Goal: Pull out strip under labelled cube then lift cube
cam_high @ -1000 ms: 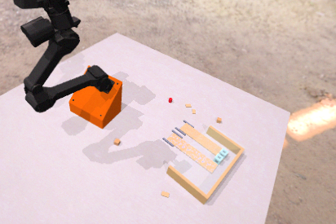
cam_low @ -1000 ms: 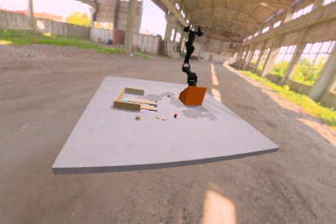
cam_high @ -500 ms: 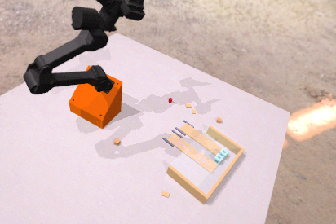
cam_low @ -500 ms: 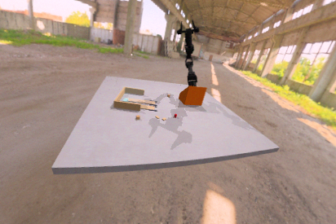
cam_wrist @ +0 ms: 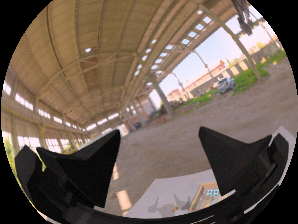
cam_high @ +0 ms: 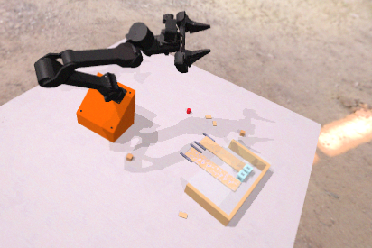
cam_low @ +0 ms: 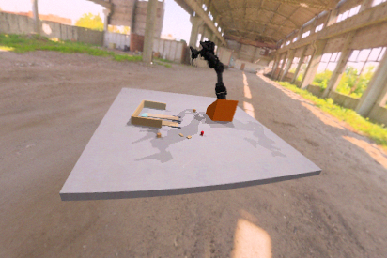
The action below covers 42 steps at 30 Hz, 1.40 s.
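A pale blue labelled cube [cam_high: 245, 172] [cam_low: 145, 114] [cam_wrist: 213, 193] rests on the far end of a wooden strip [cam_high: 216, 170] inside an open wooden frame [cam_high: 209, 206] [cam_low: 141, 121]. A second wooden strip [cam_high: 223, 153] lies beside it. Both strips [cam_low: 165, 117] have thin grey handles [cam_high: 186, 157] at the frame's open side. My gripper [cam_high: 199, 40] [cam_low: 193, 52] [cam_wrist: 161, 132] is open and empty. It hangs high in the air, well above the table and far from the frame.
The orange arm base [cam_high: 107, 109] [cam_low: 222, 110] stands on the white table [cam_high: 54, 185] [cam_low: 188, 164]. A small red piece [cam_high: 188, 111] [cam_low: 202, 133] and several small tan blocks [cam_high: 129, 157] [cam_high: 182, 215] lie scattered around the frame.
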{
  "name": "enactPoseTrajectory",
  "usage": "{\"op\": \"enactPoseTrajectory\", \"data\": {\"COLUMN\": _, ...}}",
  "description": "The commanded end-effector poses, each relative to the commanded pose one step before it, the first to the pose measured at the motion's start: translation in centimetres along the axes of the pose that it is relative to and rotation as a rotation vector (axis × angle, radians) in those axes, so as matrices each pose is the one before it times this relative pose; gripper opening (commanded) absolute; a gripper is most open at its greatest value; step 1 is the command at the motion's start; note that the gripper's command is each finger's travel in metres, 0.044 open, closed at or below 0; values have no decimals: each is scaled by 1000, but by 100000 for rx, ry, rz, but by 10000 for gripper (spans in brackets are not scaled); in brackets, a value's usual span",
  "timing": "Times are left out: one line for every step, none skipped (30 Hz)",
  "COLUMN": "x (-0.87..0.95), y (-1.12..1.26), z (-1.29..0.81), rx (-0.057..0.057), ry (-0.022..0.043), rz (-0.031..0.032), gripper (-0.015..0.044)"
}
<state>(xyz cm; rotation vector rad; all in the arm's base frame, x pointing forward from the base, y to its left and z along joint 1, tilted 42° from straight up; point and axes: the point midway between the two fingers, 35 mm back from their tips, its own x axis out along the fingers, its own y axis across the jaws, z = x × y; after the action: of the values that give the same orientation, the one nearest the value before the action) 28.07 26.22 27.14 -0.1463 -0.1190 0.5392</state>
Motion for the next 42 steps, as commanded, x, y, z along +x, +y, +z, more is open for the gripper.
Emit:
{"op": "enactPoseTrajectory", "data": {"x": 51, "y": -2654, "z": -5917, "rx": -8353, "ry": 16694, "rz": -11792, "gripper": 400}}
{"op": "enactPoseTrajectory", "data": {"x": 183, "y": -623, "z": -1502, "rx": -2287, "ry": 4381, "rz": -2978, "gripper": 400}}
{"op": "enactPoseTrajectory", "data": {"x": 194, "y": -605, "z": -1501, "rx": -2309, "ry": 4401, "rz": -2936, "gripper": 400}}
{"op": "enactPoseTrajectory", "data": {"x": 204, "y": -585, "z": -1498, "rx": -2332, "ry": 4421, "rz": -2891, "gripper": 400}}
{"op": "enactPoseTrajectory", "data": {"x": 214, "y": -565, "z": -1496, "rx": -2356, "ry": 4440, "rz": -2844, "gripper": 400}}
{"op": "enactPoseTrajectory", "data": {"x": 221, "y": -538, "z": -1476, "rx": -2355, "ry": 4409, "rz": -2764, "gripper": 400}}
{"op": "enactPoseTrajectory", "data": {"x": 203, "y": -448, "z": -1281, "rx": -2069, "ry": 3848, "rz": -2362, "gripper": 400}}
{"op": "enactPoseTrajectory", "data": {"x": 173, "y": -347, "z": -1031, "rx": -1684, "ry": 3113, "rz": -1876, "gripper": 400}}
{"op": "enactPoseTrajectory", "data": {"x": 179, "y": -325, "z": -985, "rx": -1398, "ry": 2928, "rz": -1868, "gripper": 400}}
{"op": "enactPoseTrajectory", "data": {"x": 222, "y": -396, "z": -1224, "rx": -1742, "ry": 3647, "rz": -2309, "gripper": 400}}
{"op": "enactPoseTrajectory", "data": {"x": 259, "y": -435, "z": -1371, "rx": -1732, "ry": 4042, "rz": -2671, "gripper": 400}}
{"op": "enactPoseTrajectory", "data": {"x": 299, "y": -493, "z": -1588, "rx": -2060, "ry": 4706, "rz": -3073, "gripper": 400}}
{"op": "enactPoseTrajectory", "data": {"x": 303, "y": -475, "z": -1577, "rx": -2108, "ry": 4703, "rz": -3029, "gripper": 400}}
{"op": "enactPoseTrajectory", "data": {"x": 305, "y": -456, "z": -1567, "rx": -2158, "ry": 4697, "rz": -2983, "gripper": 400}}
{"op": "enactPoseTrajectory", "data": {"x": 306, "y": -436, "z": -1556, "rx": -2209, "ry": 4690, "rz": -2935, "gripper": 400}}
{"op": "enactPoseTrajectory", "data": {"x": 305, "y": -414, "z": -1537, "rx": -2252, "ry": 4657, "rz": -2871, "gripper": 400}}
{"op": "enactPoseTrajectory", "data": {"x": 248, "y": -310, "z": -1206, "rx": -1819, "ry": 3673, "rz": -2234, "gripper": 400}}
{"op": "enactPoseTrajectory", "data": {"x": 155, "y": -177, "z": -720, "rx": -1108, "ry": 2200, "rz": -1325, "gripper": 400}}
{"op": "enactPoseTrajectory", "data": {"x": 53, "y": -57, "z": -239, "rx": -372, "ry": 732, "rz": -439, "gripper": 400}}
{"op": "enactPoseTrajectory", "data": {"x": 0, "y": 0, "z": 0, "rx": 0, "ry": 0, "rz": 0, "gripper": 400}}
{"op": "enactPoseTrajectory", "data": {"x": 0, "y": 0, "z": 0, "rx": 0, "ry": 0, "rz": 0, "gripper": 400}}
{"op": "enactPoseTrajectory", "data": {"x": 0, "y": 0, "z": 0, "rx": 0, "ry": 0, "rz": 0, "gripper": 400}}
{"op": "enactPoseTrajectory", "data": {"x": 0, "y": 0, "z": 0, "rx": 0, "ry": 0, "rz": 0, "gripper": 400}}
{"op": "enactPoseTrajectory", "data": {"x": 0, "y": 0, "z": 0, "rx": 0, "ry": 0, "rz": 0, "gripper": 400}}
{"op": "enactPoseTrajectory", "data": {"x": 0, "y": 0, "z": 0, "rx": 0, "ry": 0, "rz": 0, "gripper": 400}}
{"op": "enactPoseTrajectory", "data": {"x": 0, "y": 0, "z": 0, "rx": 0, "ry": 0, "rz": 0, "gripper": 400}}
{"op": "enactPoseTrajectory", "data": {"x": 0, "y": 0, "z": 0, "rx": 0, "ry": 0, "rz": 0, "gripper": 400}}
{"op": "enactPoseTrajectory", "data": {"x": 0, "y": 0, "z": 0, "rx": 0, "ry": 0, "rz": 0, "gripper": 400}}
{"op": "enactPoseTrajectory", "data": {"x": 0, "y": 0, "z": 0, "rx": 0, "ry": 0, "rz": 0, "gripper": 400}}
{"op": "enactPoseTrajectory", "data": {"x": 0, "y": 0, "z": 0, "rx": 0, "ry": 0, "rz": 0, "gripper": 400}}
{"op": "enactPoseTrajectory", "data": {"x": 0, "y": 0, "z": 0, "rx": 0, "ry": 0, "rz": 0, "gripper": 400}}
{"op": "enactPoseTrajectory", "data": {"x": 0, "y": 0, "z": 0, "rx": 0, "ry": 0, "rz": 0, "gripper": 400}}
{"op": "enactPoseTrajectory", "data": {"x": 0, "y": 0, "z": 0, "rx": 0, "ry": 0, "rz": 0, "gripper": 400}}
{"op": "enactPoseTrajectory", "data": {"x": 0, "y": 0, "z": 0, "rx": 0, "ry": 0, "rz": 0, "gripper": 400}}
{"op": "enactPoseTrajectory", "data": {"x": 0, "y": 0, "z": 0, "rx": 0, "ry": 0, "rz": 0, "gripper": 400}}
{"op": "enactPoseTrajectory", "data": {"x": 0, "y": 0, "z": 0, "rx": 0, "ry": 0, "rz": 0, "gripper": 400}}
{"op": "enactPoseTrajectory", "data": {"x": 0, "y": 0, "z": 0, "rx": 0, "ry": 0, "rz": 0, "gripper": 400}}
{"op": "enactPoseTrajectory", "data": {"x": 0, "y": 0, "z": 0, "rx": 0, "ry": 0, "rz": 0, "gripper": 400}}
{"op": "enactPoseTrajectory", "data": {"x": 0, "y": 0, "z": 0, "rx": 0, "ry": 0, "rz": 0, "gripper": 400}}
{"op": "enactPoseTrajectory", "data": {"x": 0, "y": 0, "z": 0, "rx": 0, "ry": 0, "rz": 0, "gripper": 400}}
{"op": "enactPoseTrajectory", "data": {"x": 0, "y": 0, "z": 0, "rx": 0, "ry": 0, "rz": 0, "gripper": 400}}
{"op": "enactPoseTrajectory", "data": {"x": 109, "y": 85, "z": 47, "rx": 119, "ry": 467, "rz": 172, "gripper": 374}}
